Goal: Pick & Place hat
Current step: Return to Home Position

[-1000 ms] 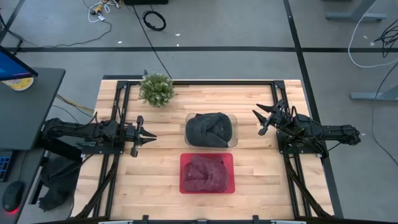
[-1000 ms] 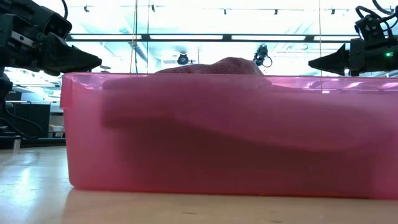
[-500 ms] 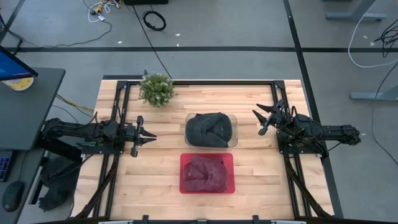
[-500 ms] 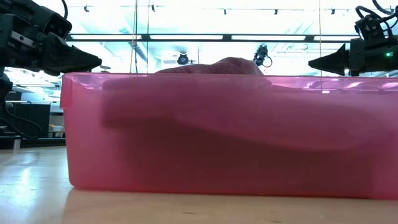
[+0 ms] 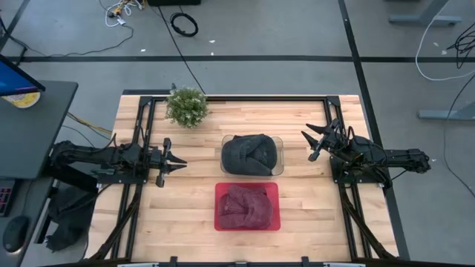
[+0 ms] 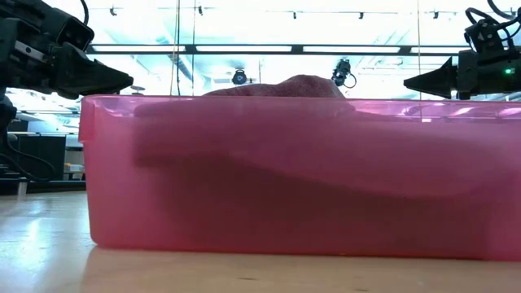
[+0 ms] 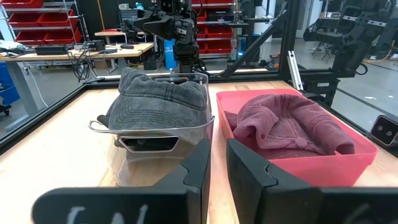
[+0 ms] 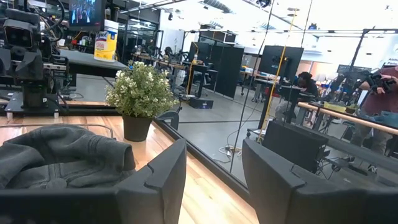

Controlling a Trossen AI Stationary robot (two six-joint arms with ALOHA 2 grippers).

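A dark grey hat [image 5: 251,154] lies bunched in a clear bin [image 5: 278,141] at the table's middle; the left wrist view shows its crown [image 7: 158,99] rising above the rim. Just nearer, a maroon hat [image 5: 246,206] lies crumpled in a red bin [image 5: 220,222], its top [image 6: 285,85] showing over the wall in the low view. My left gripper [image 5: 181,163] hovers level at the left of the bins, fingers a narrow gap apart, nothing between them. My right gripper [image 5: 308,144] hovers at the right of the clear bin, open and empty.
A small potted plant [image 5: 186,106] stands at the far left of the table, also in the right wrist view [image 8: 140,93]. Black frame rails [image 5: 141,193] run along both sides. Bare wood [image 5: 185,208] lies between the bins and each arm. People stand in the room beyond [image 8: 382,87].
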